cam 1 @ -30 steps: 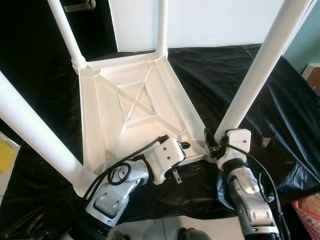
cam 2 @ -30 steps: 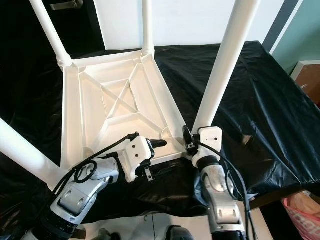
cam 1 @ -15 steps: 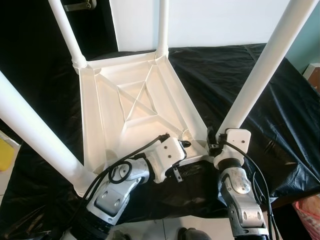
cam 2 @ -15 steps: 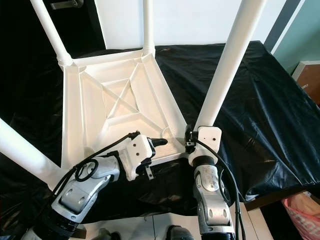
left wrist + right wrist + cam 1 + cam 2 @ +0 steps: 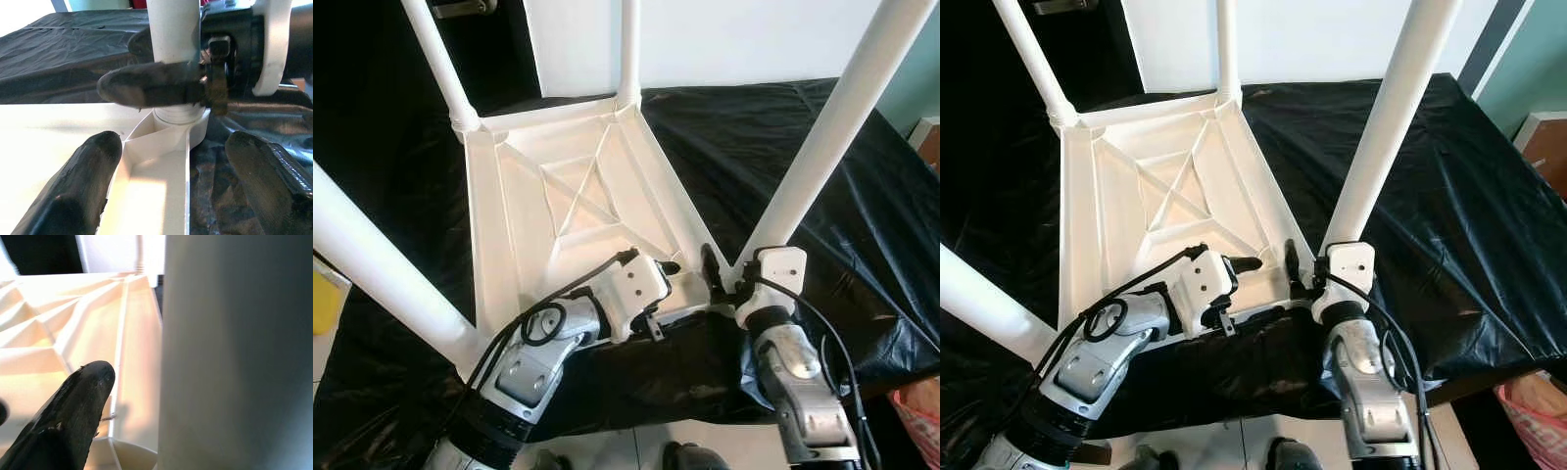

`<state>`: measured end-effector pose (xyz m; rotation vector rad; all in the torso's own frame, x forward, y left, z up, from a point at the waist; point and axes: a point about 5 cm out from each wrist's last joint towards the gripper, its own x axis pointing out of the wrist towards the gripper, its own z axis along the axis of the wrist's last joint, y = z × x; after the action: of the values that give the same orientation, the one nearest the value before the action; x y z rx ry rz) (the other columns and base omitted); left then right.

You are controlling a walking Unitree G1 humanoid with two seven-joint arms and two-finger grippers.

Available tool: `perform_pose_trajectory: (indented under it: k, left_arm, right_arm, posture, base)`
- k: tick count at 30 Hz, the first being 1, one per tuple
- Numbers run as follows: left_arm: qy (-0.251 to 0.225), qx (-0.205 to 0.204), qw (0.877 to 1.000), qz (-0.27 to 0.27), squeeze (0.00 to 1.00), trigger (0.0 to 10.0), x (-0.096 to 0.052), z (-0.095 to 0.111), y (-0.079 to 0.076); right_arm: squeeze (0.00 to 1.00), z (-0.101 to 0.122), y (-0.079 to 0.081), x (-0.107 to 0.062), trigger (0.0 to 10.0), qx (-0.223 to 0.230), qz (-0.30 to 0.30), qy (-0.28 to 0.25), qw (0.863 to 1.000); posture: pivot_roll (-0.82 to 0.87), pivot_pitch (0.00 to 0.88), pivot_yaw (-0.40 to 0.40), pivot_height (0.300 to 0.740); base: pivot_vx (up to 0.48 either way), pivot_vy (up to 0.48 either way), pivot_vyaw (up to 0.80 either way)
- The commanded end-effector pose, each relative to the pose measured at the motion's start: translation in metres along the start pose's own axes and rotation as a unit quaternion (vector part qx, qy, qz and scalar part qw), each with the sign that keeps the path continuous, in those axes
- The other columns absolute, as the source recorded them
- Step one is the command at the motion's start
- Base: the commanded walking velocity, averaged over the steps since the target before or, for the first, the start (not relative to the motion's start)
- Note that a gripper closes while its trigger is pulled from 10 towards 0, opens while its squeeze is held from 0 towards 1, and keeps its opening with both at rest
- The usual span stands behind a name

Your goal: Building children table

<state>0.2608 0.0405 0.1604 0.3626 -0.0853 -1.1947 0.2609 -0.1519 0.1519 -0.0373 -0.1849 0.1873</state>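
The near-right leg (image 5: 1386, 127), rising steeply from its corner socket, is being straddled by the right gripper (image 5: 1301, 269), fingers spread, while the left gripper (image 5: 1252, 264), fingers spread, is being kept just beside.

You have a surface draped in wrinkled black plastic sheeting (image 5: 862, 225), which hangs over the near edge toward the pale floor (image 5: 636, 448). Directly on it lies the white children's table (image 5: 578, 211), upside down, its ribbed underside facing up and its four white legs (image 5: 822, 137) rising from the corners. Its near edge sits close to the near edge of the sheeting, and bare sheeting spreads out to your right.
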Motion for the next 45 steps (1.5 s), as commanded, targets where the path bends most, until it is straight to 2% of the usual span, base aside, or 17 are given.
perform_pose_trajectory:
  k: [1, 3, 7, 13, 14, 16, 18, 23, 24, 25, 27, 39, 40, 45]
  left_arm:
    - [-0.001, -0.007, 1.0, 0.001, 0.0, 10.0, -0.004, -0.001, -0.001]
    - [-0.005, -0.014, 1.0, -0.011, 0.0, 10.0, -0.009, -0.003, -0.005]
    - [-0.011, -0.032, 0.999, -0.022, 0.0, 10.0, -0.015, -0.004, -0.006]
    - [-0.025, -0.042, 0.998, -0.036, 0.0, 10.0, -0.019, 0.0, -0.007]
    - [-0.023, -0.042, 0.998, -0.04, 0.0, 10.0, -0.018, 0.0, -0.009]
    - [-0.023, -0.044, 0.998, -0.043, 0.0, 10.0, -0.018, 0.0, -0.01]
    - [-0.02, -0.04, 0.998, -0.046, 0.0, 10.0, -0.018, 0.0, -0.012]
    - [-0.018, -0.041, 0.998, -0.047, 0.0, 10.0, -0.017, 0.0, -0.012]
    - [-0.017, -0.039, 0.998, -0.047, 0.0, 10.0, -0.016, 0.0, -0.012]
    - [-0.02, -0.041, 0.998, -0.044, 0.0, 10.0, -0.015, 0.001, -0.012]
    - [-0.022, -0.039, 0.998, -0.041, 0.0, 10.0, -0.014, 0.002, -0.012]
    - [-0.021, -0.038, 0.999, -0.031, 0.0, 10.0, -0.014, 0.002, -0.015]
    - [-0.022, -0.038, 0.999, -0.027, 0.0, 10.0, -0.013, 0.001, -0.015]
    - [-0.022, -0.04, 0.999, -0.016, 0.0, 10.0, -0.01, 0.0, -0.014]
  right_arm:
    - [0.0, -0.001, -0.002, -0.004, 10.0, 0.003, 0.04, 0.001, 0.999]
    - [0.0, -0.002, -0.008, -0.006, 10.0, -0.006, 0.079, 0.008, 0.997]
    - [0.0, -0.002, -0.012, -0.005, 10.0, -0.018, 0.112, 0.01, 0.994]
    - [0.0, -0.004, -0.023, 0.004, 10.0, -0.04, 0.186, 0.022, 0.981]
    - [0.0, -0.007, -0.023, 0.008, 8.7, -0.05, 0.207, 0.027, 0.977]
    - [0.0, -0.008, -0.023, 0.009, 8.7, -0.053, 0.214, 0.028, 0.975]
    - [0.0, -0.01, -0.023, 0.012, 9.2, -0.054, 0.233, 0.033, 0.97]
    - [0.0, -0.013, -0.024, 0.013, 9.3, -0.059, 0.245, 0.038, 0.967]
    - [0.0, -0.016, -0.025, 0.014, 9.8, -0.061, 0.247, 0.043, 0.966]
    - [0.0, -0.018, -0.026, 0.014, 0.2, -0.062, 0.249, 0.047, 0.965]
    - [0.0, -0.021, -0.029, 0.013, 0.0, -0.062, 0.253, 0.05, 0.964]
    - [0.0, -0.026, -0.032, 0.008, 0.0, -0.054, 0.246, 0.052, 0.966]
    - [0.0, -0.026, -0.032, 0.007, 10.0, -0.05, 0.238, 0.052, 0.969]
    - [0.0, -0.034, -0.028, 0.0, 10.0, -0.033, 0.173, 0.064, 0.982]
  posture:
    - [-0.14, 0.16, 0.019, 0.74]
    - [-0.15, 0.158, 0.02, 0.74]
    - [-0.15, 0.159, 0.017, 0.74]
    - [-0.14, 0.148, 0.027, 0.74]
    - [-0.13, 0.145, 0.032, 0.74]
    - [-0.13, 0.144, 0.033, 0.74]
    - [-0.12, 0.139, 0.04, 0.74]
    - [-0.12, 0.14, 0.044, 0.74]
    - [-0.12, 0.14, 0.044, 0.74]
    - [-0.11, 0.138, 0.046, 0.74]
    - [-0.11, 0.139, 0.045, 0.74]
    - [-0.11, 0.135, 0.029, 0.74]
    - [-0.12, 0.132, 0.028, 0.74]
    - [-0.12, 0.136, 0.021, 0.74]
  base:
    - [0.0, 0.0, 0.0]
    - [0.0, 0.0, 0.0]
    - [0.0, 0.0, 0.0]
    - [0.0, 0.0, 0.0]
    - [0.0, 0.0, 0.0]
    - [0.0, 0.0, 0.0]
    - [0.0, 0.0, 0.0]
    - [0.0, 0.0, 0.0]
    - [0.0, 0.0, 0.0]
    - [0.0, 0.0, 0.0]
    - [0.0, 0.0, 0.0]
    - [0.0, 0.0, 0.0]
    - [0.0, 0.0, 0.0]
    - [0.0, 0.0, 0.0]
